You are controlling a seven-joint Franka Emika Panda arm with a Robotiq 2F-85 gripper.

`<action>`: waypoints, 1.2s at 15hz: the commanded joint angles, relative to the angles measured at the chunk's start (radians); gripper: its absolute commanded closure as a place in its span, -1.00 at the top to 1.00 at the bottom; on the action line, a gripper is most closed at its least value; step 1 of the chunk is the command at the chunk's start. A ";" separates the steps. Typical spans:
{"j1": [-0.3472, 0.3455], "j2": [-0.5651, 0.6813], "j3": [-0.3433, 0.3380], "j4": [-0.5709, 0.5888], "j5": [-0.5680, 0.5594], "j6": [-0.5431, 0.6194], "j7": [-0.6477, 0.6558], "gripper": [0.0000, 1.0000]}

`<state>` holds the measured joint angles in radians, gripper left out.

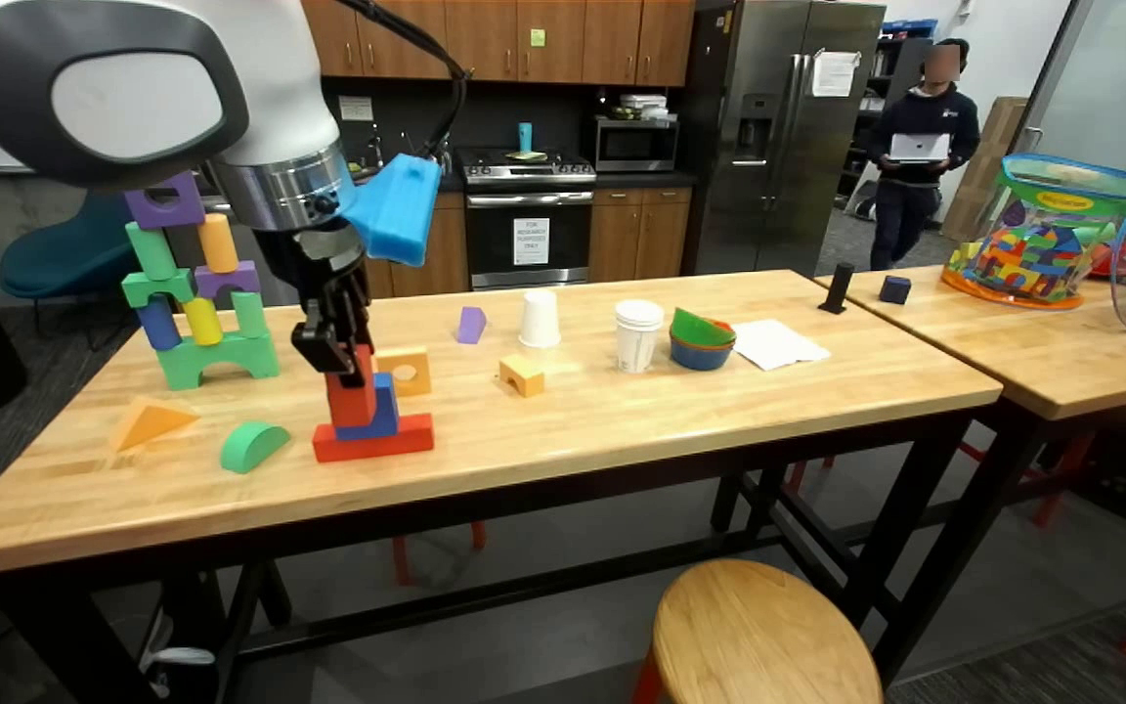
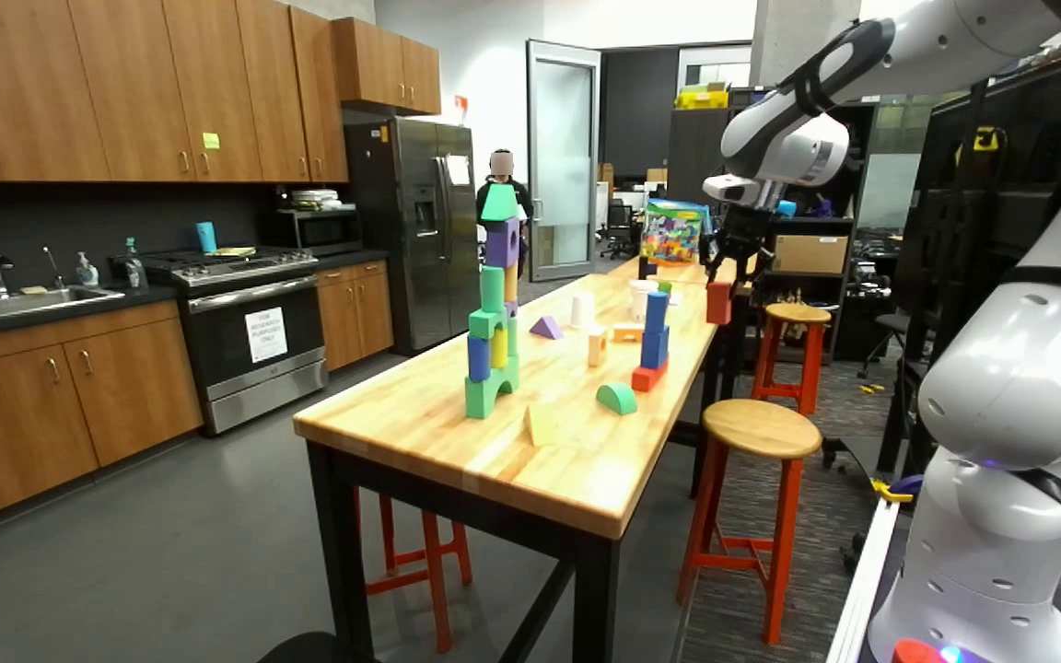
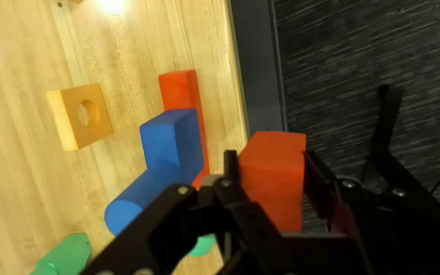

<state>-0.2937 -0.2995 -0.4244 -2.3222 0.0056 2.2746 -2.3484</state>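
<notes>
Table edge (image 3: 230, 49) near — end effector (image 3: 269, 162) pinching red block (image 3: 275, 179) — open gap from block to blue cylinder (image 2: 657, 313).

Lab kitchen, part office. In an exterior view: stove (image 1: 487, 235) upper ctr w/ paper sign (image 1: 531, 242) reading "FOR RESEARCH PURPOSES ONLY", microwave (image 1: 636, 147) & fridge (image 1: 754, 205) to its rt. In an exterior view: wall cupboards (image 2: 121, 92) upper L, sink (image 2: 33, 302) mid-L below, robot arm (image 2: 1000, 378) far R (hence lab); glass door (image 2: 565, 157) & desk chair (image 2: 619, 223) upper ctr-R look office-y, cardboard box (image 2: 810, 254) rt of those.
</notes>
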 commanded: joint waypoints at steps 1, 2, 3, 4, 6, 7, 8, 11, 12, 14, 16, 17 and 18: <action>0.015 -0.050 0.019 -0.015 -0.009 0.017 0.012 -0.62; 0.022 -0.051 0.026 -0.008 -0.007 0.018 0.019 -0.62; 0.028 -0.054 0.033 -0.004 -0.008 0.018 0.024 -0.62; 0.036 -0.055 0.041 0.001 -0.007 0.021 0.030 -0.62; 0.051 -0.052 0.054 0.011 -0.005 0.025 0.042 -0.62; 0.058 -0.047 0.059 0.019 -0.004 0.027 0.051 -0.62; 0.064 -0.043 0.062 0.025 -0.003 0.028 0.054 -0.62; 0.072 -0.042 0.063 0.043 -0.006 0.014 0.069 -0.62; 0.067 -0.044 0.064 0.052 -0.017 0.003 0.079 -0.62; 0.056 -0.055 0.066 0.069 -0.041 -0.019 0.094 -0.62; 0.043 -0.064 0.069 0.100 -0.087 -0.080 0.099 -0.62; 0.030 -0.079 0.067 0.102 -0.115 -0.098 0.108 -0.62; 0.024 -0.086 0.065 0.111 -0.135 -0.117 0.111 -0.62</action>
<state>-0.2460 -0.3497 -0.3623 -2.2386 -0.0682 2.2247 -2.2627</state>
